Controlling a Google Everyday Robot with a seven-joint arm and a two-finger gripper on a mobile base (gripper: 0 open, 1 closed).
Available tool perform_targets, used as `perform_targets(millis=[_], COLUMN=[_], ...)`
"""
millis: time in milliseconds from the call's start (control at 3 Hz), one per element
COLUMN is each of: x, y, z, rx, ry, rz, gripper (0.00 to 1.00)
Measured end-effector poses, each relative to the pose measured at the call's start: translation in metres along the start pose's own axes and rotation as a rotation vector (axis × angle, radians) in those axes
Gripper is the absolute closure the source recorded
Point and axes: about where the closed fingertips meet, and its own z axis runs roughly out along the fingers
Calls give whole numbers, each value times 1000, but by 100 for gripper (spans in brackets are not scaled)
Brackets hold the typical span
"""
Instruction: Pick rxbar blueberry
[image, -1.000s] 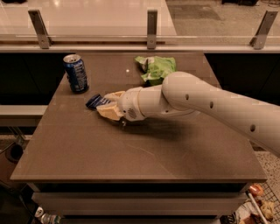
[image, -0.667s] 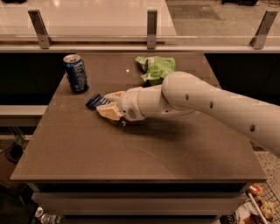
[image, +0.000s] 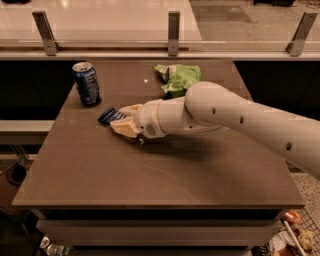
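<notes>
The rxbar blueberry (image: 109, 117), a small flat dark blue bar with white lettering, lies on the brown table (image: 150, 170) at the left middle. My gripper (image: 121, 120) reaches in from the right, low over the table. Its cream fingers (image: 129, 108) sit on either side of the bar's right end and hold it. The bar's left end sticks out toward the can, and the rest of it is hidden between the fingers. The bar still rests on the table.
An upright blue soda can (image: 86, 83) stands just behind and left of the bar. A crumpled green snack bag (image: 178, 77) lies at the back middle. A glass rail with metal posts (image: 173, 32) runs behind the table.
</notes>
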Motion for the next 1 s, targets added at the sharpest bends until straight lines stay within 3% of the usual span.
perform_targets(millis=[1000], x=[-38], y=[9], z=[-15], rx=[43], ry=[43], rz=[-153], gripper=[100])
